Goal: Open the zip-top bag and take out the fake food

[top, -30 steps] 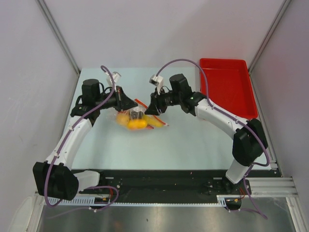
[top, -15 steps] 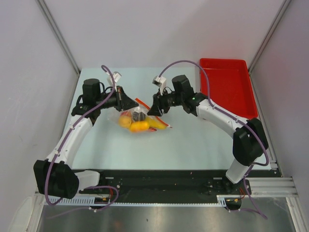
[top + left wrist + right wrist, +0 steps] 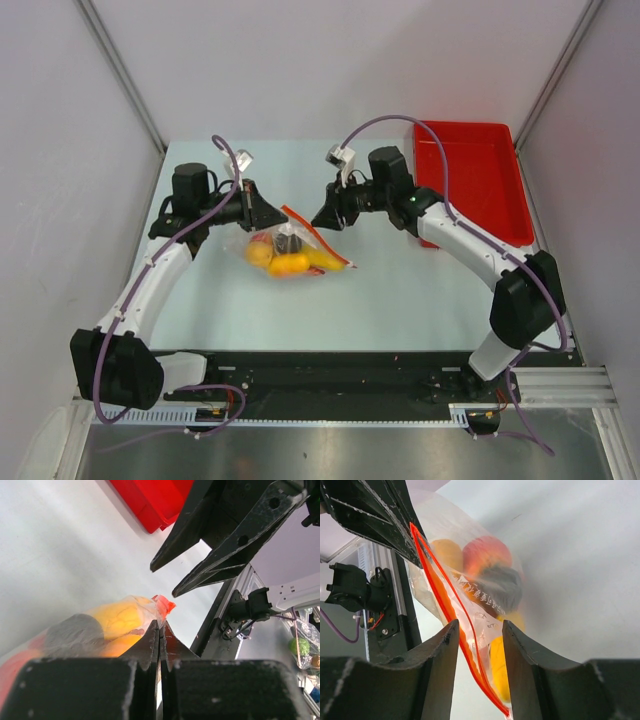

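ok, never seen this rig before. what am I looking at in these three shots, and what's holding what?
Two robot arms are bolted at the near edge of a table, and each ends in a two-finger gripper. The wide picture comes from a fixed camera above and behind them. The other two come from a camera on each wrist, looking along that arm's own fingers. On the table are a red tray at the far right and a clear zip-top bag with fake food inside. The left gripper is shut on the bag's corner, by the orange-red zip strip. The right gripper is open near that strip and holds nothing.
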You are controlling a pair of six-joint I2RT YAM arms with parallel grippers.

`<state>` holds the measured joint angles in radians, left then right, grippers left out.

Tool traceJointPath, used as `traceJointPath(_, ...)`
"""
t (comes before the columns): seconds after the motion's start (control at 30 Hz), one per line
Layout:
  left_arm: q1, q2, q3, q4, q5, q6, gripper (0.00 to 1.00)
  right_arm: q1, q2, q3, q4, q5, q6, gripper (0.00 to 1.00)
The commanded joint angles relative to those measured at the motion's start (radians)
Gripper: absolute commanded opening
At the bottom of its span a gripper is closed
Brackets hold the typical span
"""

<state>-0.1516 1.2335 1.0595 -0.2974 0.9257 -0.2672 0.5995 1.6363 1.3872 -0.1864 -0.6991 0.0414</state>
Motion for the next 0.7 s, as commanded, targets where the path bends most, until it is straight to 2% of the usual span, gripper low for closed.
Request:
traceJointPath(0.0, -0.006, -0.006, 0.020, 0.035, 0.059, 0.023, 0.00, 0.022, 0.025, 0.047, 0.030, -0.017, -0.011, 0.44)
traceJointPath(0.37, -0.006, -0.014, 0.022, 0.047, 0.062, 0.008, 0.00, 0.068, 0.077, 0.030, 0.063, -0.031, -0.011, 0.41)
traceJointPath(0.43, -0.005, -0.015, 0.022, 0.060, 0.052, -0.004, 0.00, 0.072, 0.091, 0.030, 0.076, -0.033, 0.001, 0.32)
traceJointPath(0.47, -0.006, -0.014, 0.023, 0.055, 0.032, -0.006, 0.00, 0.075, 0.099, 0.039, 0.074, -0.030, 0.014, 0.23)
traceJointPath(0.5, -0.006, -0.014, 0.030, 0.029, -0.047, -0.007, 0.00, 0.075, 0.123, 0.055, 0.062, -0.019, 0.026, 0.05)
traceJointPath(0.53, -0.006, -0.014, 0.049, 0.003, -0.115, -0.012, 0.03, 0.080, 0.132, 0.105, 0.020, -0.004, 0.063, 0.00)
traceJointPath(0.57, -0.006, -0.011, 0.062, -0.032, -0.192, -0.021, 0.11, 0.086, 0.143, 0.133, -0.002, 0.024, 0.090, 0.00)
traceJointPath(0.6, -0.006, -0.011, 0.072, -0.083, -0.268, -0.038, 0.26, 0.091, 0.155, 0.160, -0.024, 0.109, 0.122, 0.00)
traceJointPath(0.63, -0.009, -0.020, 0.079, -0.086, -0.331, -0.067, 0.33, 0.109, 0.161, 0.221, -0.069, 0.134, 0.167, 0.00)
traceJointPath(0.67, -0.017, -0.034, 0.074, -0.086, -0.384, -0.085, 0.45, 0.118, 0.166, 0.248, -0.091, 0.165, 0.185, 0.00)
